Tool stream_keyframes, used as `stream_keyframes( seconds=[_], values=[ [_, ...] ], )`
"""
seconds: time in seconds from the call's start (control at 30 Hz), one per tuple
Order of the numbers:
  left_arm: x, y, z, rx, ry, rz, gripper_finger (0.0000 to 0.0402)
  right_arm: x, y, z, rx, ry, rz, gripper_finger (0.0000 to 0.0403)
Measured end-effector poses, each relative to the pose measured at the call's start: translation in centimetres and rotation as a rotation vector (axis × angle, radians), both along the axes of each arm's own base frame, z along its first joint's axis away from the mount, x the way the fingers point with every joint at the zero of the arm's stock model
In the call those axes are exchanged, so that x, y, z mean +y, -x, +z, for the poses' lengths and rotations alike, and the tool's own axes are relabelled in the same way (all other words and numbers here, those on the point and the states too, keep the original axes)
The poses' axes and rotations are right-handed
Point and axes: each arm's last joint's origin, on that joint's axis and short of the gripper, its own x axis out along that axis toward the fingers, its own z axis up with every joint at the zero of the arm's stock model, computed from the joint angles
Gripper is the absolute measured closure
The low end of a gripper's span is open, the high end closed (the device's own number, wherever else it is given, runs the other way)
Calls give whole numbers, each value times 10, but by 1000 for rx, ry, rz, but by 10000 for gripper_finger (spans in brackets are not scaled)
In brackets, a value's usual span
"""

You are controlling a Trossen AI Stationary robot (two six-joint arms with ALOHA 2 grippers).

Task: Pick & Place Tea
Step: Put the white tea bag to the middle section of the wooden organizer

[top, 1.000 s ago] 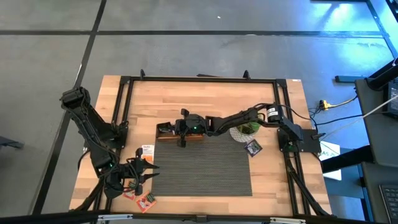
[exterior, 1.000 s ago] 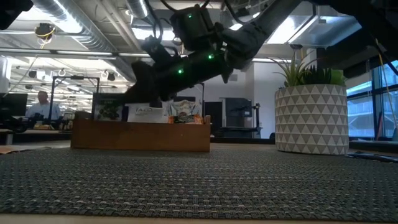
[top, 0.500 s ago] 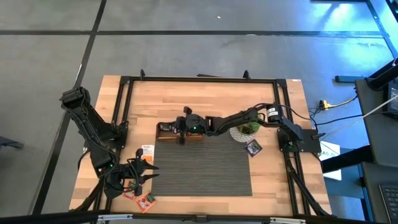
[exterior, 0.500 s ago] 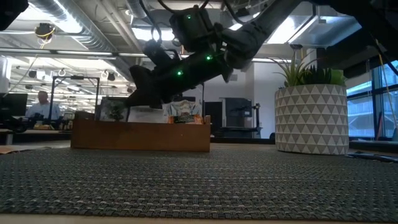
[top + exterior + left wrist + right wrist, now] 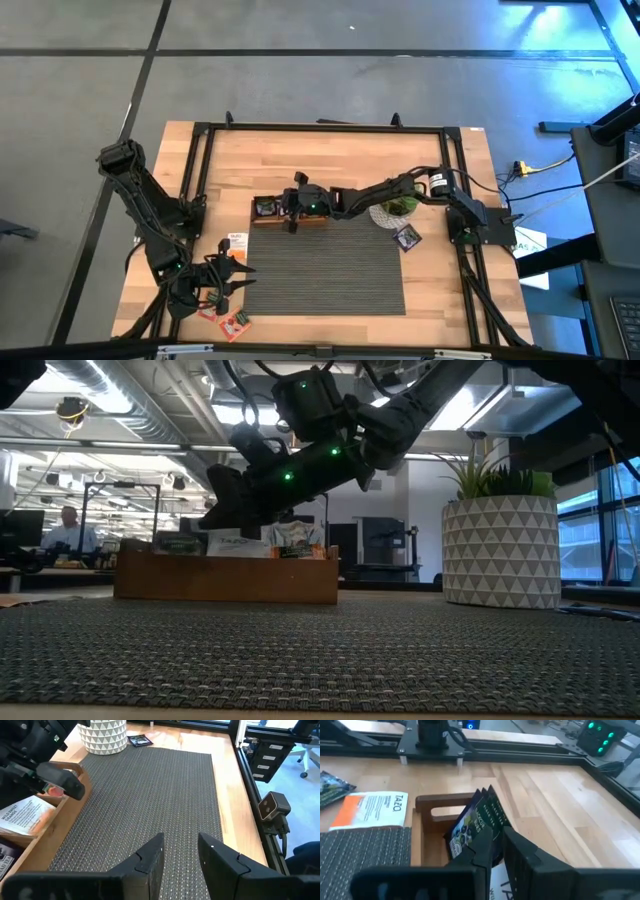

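My right gripper [image 5: 287, 206] reaches over the left end of the long wooden tray [image 5: 318, 222]; its fingers stand a narrow gap apart [image 5: 497, 837]. Dark tea sachets [image 5: 479, 821] lean on edge in the tray's end compartment [image 5: 436, 806], just beyond the fingertips; whether a finger touches them I cannot tell. More sachets stand in the tray [image 5: 290, 541]. Loose on the table lie a white-and-orange sachet [image 5: 236, 243], two orange ones [image 5: 222, 316] and a dark one [image 5: 407, 237]. My left gripper [image 5: 232, 280] waits open [image 5: 180, 841] at the mat's left edge.
A grey woven mat [image 5: 325, 268] covers the table's middle, in front of the tray. A potted plant in a white patterned pot [image 5: 500, 550] stands right of the tray, under my right arm. A black frame [image 5: 320, 128] runs around the table. A person sits far off in the room [image 5: 68, 530].
The dark sachet at the tray's left end stood upright above the rim a second ago; it has tipped over and sunk lower into the end compartment. My right gripper has stayed over the tray, drawing back slightly toward the right.
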Motion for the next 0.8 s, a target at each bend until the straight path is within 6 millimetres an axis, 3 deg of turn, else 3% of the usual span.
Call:
stream_keyframes(
  seconds=[0.13,0.3,0.43,0.53,0.8],
  values=[
    [0,0,0,0,0,0,287,0,0,-1,16,16,20,344],
    [0,0,0,0,0,0,287,0,0,0,13,13,24,301],
    [0,0,0,0,0,0,287,4,3,19,-20,15,32,272],
    [0,0,1,-4,9,1,287,15,5,34,-27,36,62,262],
    [5,-8,1,-14,55,61,300,51,9,36,-4,90,159,259]
  ],
)
